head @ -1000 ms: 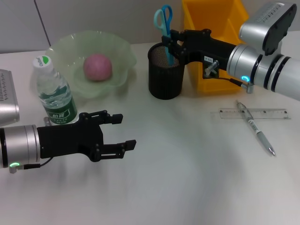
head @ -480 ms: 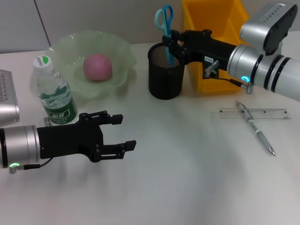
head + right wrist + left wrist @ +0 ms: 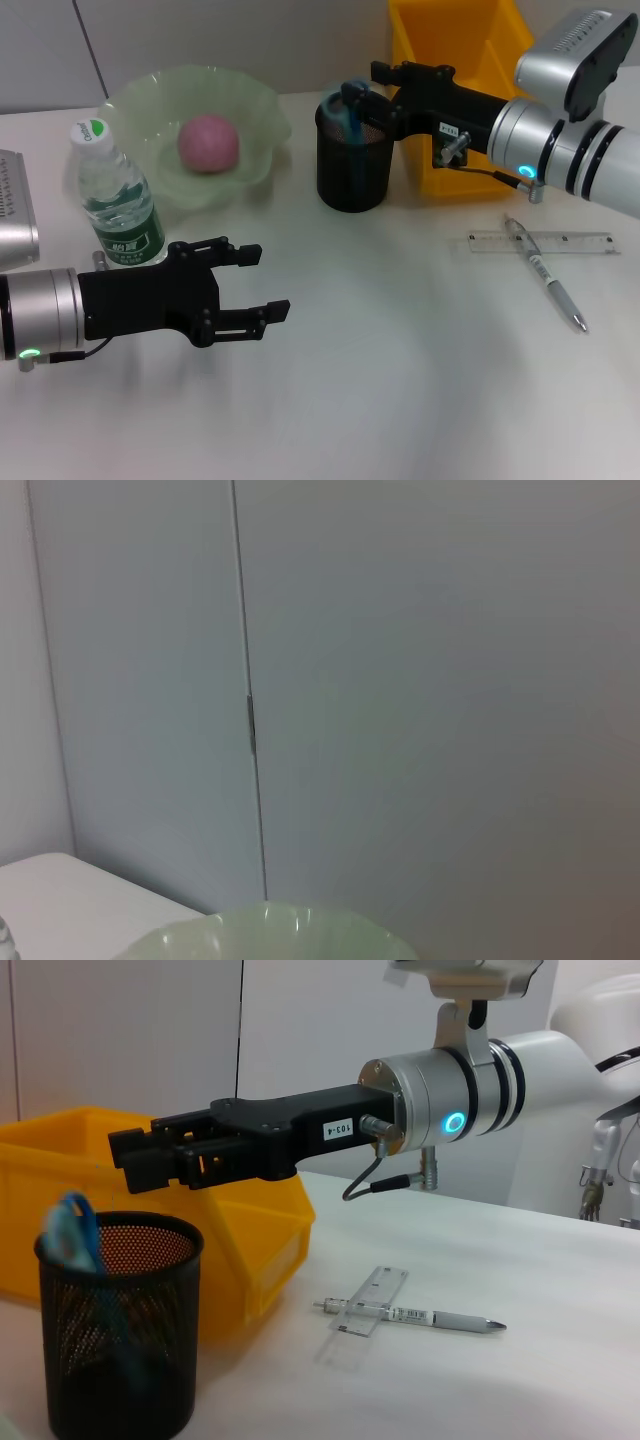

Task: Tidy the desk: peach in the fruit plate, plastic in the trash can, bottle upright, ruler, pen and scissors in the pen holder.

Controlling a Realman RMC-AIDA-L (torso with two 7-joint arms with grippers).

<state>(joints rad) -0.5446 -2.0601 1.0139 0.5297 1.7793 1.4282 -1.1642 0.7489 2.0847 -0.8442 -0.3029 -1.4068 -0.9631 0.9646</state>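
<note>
The blue scissors (image 3: 350,100) stand inside the black mesh pen holder (image 3: 352,165), with only their handles showing above the rim; they also show in the left wrist view (image 3: 72,1232). My right gripper (image 3: 375,88) is open just above and behind the holder's rim, holding nothing. The clear ruler (image 3: 540,242) and the pen (image 3: 546,273) lie crossed on the table at the right. The pink peach (image 3: 208,142) sits in the green fruit plate (image 3: 250,110). The bottle (image 3: 115,195) stands upright. My left gripper (image 3: 268,282) is open and empty, low at the front left. Plastic shows.
A yellow bin (image 3: 450,40) stands behind the pen holder, under my right arm. A grey device (image 3: 15,205) lies at the left edge. The left wrist view shows the holder (image 3: 120,1360), bin (image 3: 255,1230), ruler (image 3: 368,1295) and pen (image 3: 420,1315).
The scissors, held upright above the holder before, have dropped down into it. My right gripper has let them go. The left arm has not moved.
</note>
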